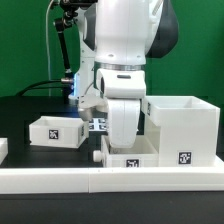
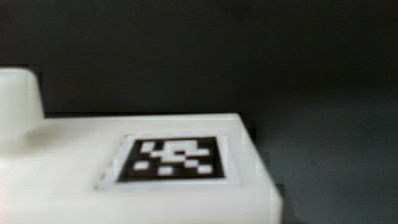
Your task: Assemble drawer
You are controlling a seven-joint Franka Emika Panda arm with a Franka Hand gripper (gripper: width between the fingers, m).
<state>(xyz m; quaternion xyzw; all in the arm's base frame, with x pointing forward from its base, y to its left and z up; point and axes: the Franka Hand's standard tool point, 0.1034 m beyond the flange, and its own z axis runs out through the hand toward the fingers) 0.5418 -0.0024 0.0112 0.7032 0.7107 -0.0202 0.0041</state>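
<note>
The large white cube-like shell (image 1: 186, 122) stands at the exterior view's right, with a tag on its front. One small open-top tray (image 1: 55, 131) sits on the black table at the left. A second tray (image 1: 133, 158) lies against the shell's left side, just behind the border wall. My gripper (image 1: 124, 142) is low over this second tray, and its fingers are hidden behind the hand and the tray's rim. The wrist view shows a white tagged face (image 2: 175, 158) very close and blurred, with no fingers in sight. I cannot tell whether the gripper holds the tray.
The long low white border wall (image 1: 60, 182) runs along the front. The marker board (image 1: 97, 125) shows behind the arm. A small white part (image 1: 3, 150) sits at the far left edge. A black stand (image 1: 66, 50) rises at the back.
</note>
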